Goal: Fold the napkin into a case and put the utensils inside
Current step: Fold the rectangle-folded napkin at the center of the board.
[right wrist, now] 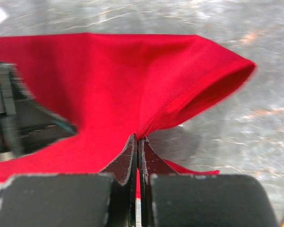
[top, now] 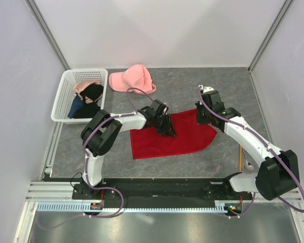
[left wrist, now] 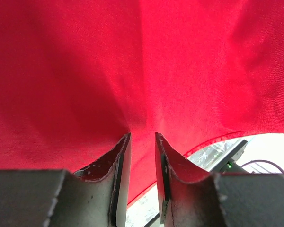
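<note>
White plastic mesh basket (top: 60, 101) is sitting at the far left, holding black and blue garments (top: 88, 104). A soft pink cloth cap (top: 134, 78) is lying just beside it on the grey stone-patterned table (top: 192, 81). Neither is playing a part.

Moving rightward, the black two-finger left gripper (left wrist: 143, 135) is reaching over the bright red cloth napkin (top: 187, 136), which is lying mid-table between the two arms. Its fingers (left wrist: 120, 165) are standing narrow, with red cloth running between them and creases converging on the gap, so I judge it is open over the napkin's middle, not gripping it yet.

Further right, the black right gripper (right wrist: 137, 138) is pinching the napkin's far right part. Its fingers are pressing flat together on a thin fold, and the cloth there is curling up off the table into a rolled lip. At the far right, a thin orange stick-like utensil (top: 240, 156) is lying near the right arm, apart from the napkin.

The step in hand is looking like the first fold. To do it well, both grippers should have hold of the cloth before carrying its edge toward the near hem at matched height and pace. They should be holding the span taut so that no sag or skew is forming, then lowering edge onto edge before letting go.
</note>
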You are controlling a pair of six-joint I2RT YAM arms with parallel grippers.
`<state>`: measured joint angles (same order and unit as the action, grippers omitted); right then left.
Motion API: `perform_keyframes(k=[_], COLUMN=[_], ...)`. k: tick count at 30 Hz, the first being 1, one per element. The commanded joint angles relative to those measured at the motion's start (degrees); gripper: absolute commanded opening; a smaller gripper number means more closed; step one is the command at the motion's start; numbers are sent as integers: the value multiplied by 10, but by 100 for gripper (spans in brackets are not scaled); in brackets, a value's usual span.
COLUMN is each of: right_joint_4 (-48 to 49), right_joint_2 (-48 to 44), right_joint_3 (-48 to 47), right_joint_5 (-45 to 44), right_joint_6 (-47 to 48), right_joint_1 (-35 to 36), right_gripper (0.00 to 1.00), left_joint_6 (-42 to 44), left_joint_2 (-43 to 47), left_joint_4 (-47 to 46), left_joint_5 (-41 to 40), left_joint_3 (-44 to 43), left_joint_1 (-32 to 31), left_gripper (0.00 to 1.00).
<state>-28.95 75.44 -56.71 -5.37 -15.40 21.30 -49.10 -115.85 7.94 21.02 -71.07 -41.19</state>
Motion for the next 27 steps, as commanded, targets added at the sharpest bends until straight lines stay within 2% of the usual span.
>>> perform_keyframes(k=[1,7,11,14,19,27], right_joint_4=[-9,-15,-23,-31,-42,-26], right_joint_2=[-2,-1,8,12,22,64], right_joint_3=[-24,-31,-46,-60,-86,-133], right_joint_5=[35,34,25,8,-4,-16], right_joint_6=[-18,-18,-19,-17,-17,-70], right_joint_1=[20,44,69,87,123,182], right_gripper=[0,0,0,0,0,0], left_joint_6=[-25,-7,4,32,58,43], left_joint_2=[33,150,223,270,283,239], left_joint_4=[-22,2,22,50,60,20], left_joint_5=[-8,-23,-47,-97,-133,-112], left_joint_3=[20,87,174,221,254,276], left_joint_1=[-4,32,77,109,136,126], left_gripper=[33,33,32,31,30,27])
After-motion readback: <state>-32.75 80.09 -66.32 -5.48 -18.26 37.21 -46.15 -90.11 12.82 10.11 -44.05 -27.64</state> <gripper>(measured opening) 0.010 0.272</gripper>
